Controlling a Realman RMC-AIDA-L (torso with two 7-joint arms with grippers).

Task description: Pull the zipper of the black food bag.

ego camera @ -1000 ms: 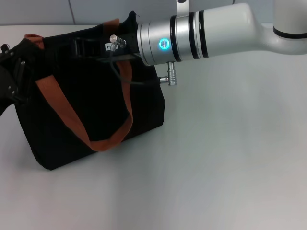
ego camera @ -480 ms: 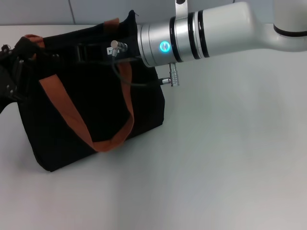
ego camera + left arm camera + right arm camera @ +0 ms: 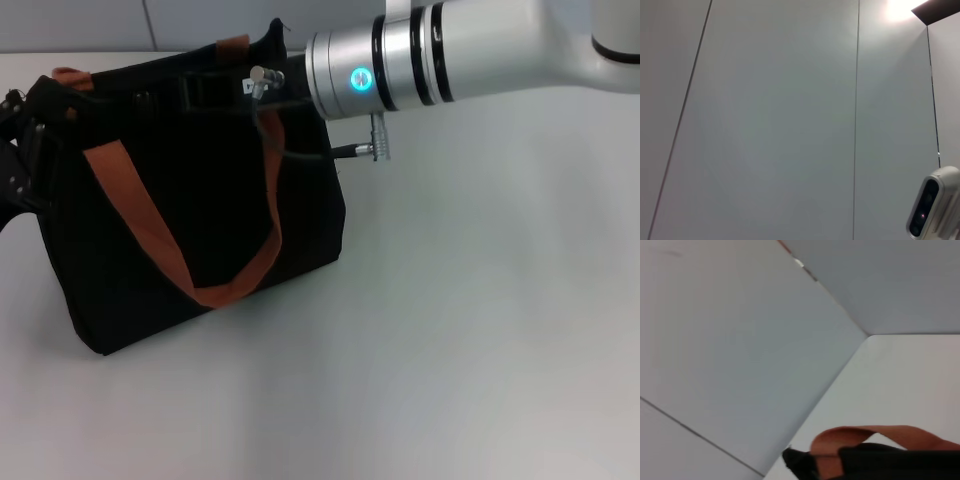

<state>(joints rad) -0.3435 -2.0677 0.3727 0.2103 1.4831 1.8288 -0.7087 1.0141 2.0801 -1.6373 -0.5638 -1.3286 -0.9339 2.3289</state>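
Observation:
The black food bag [image 3: 200, 220] stands upright on the white table at the left of the head view, and its rust-orange strap [image 3: 140, 215] hangs down its front. My right arm reaches in from the upper right. Its dark gripper [image 3: 200, 92] sits at the bag's top rim, black against black. The zipper pull cannot be made out there. My left gripper [image 3: 18, 160] is at the bag's left end, at the picture's edge. The right wrist view shows a strap loop [image 3: 875, 435] and a bit of the bag's rim [image 3: 880, 465].
The white table [image 3: 480, 320] stretches open to the right of and in front of the bag. Silver cable plugs [image 3: 262, 78] stick out of my right wrist above the bag. The left wrist view shows only wall panels and a small camera unit [image 3: 932, 207].
My right arm has moved right and slightly away along the bag's rim. The bag's top has shifted a little with it. The left arm has stayed in place.

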